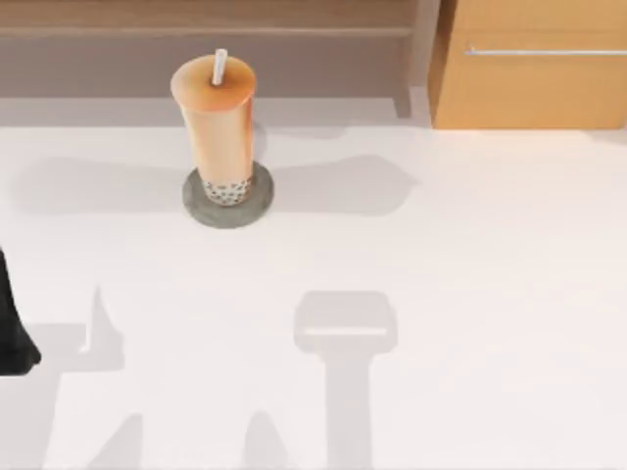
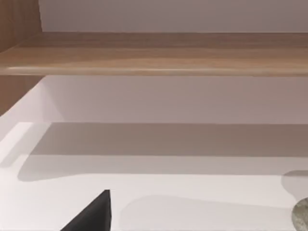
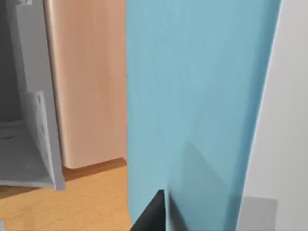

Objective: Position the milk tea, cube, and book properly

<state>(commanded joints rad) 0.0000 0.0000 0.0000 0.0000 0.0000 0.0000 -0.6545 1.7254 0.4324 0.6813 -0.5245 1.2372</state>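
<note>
Right gripper (image 3: pixel 154 214) has the teal book (image 3: pixel 197 96) pressed at its finger, grip state unclear; tea (image 1: pixel 217 127) on disc (image 1: pixel 227 208) at table's 11 o'clock.

Milk tea (image 1: pixel 216 127) upright on grey disc (image 1: pixel 227 197), 11 o'clock of table (image 1: pixel 470 294): sole tall obstacle on surface. Open white surface from centre through 3, 6 and 9 o'clock. Wooden shelf (image 1: pixel 206 20) walls off 12 o'clock; wooden cabinet (image 1: pixel 529 69) blocks 1 o'clock. Dark left arm part (image 1: pixel 12 328) intrudes at 9 o'clock edge. Right wrist view: blue book (image 3: pixel 197 106) close ahead, wooden panel (image 3: pixel 86 82) beside it.
</note>
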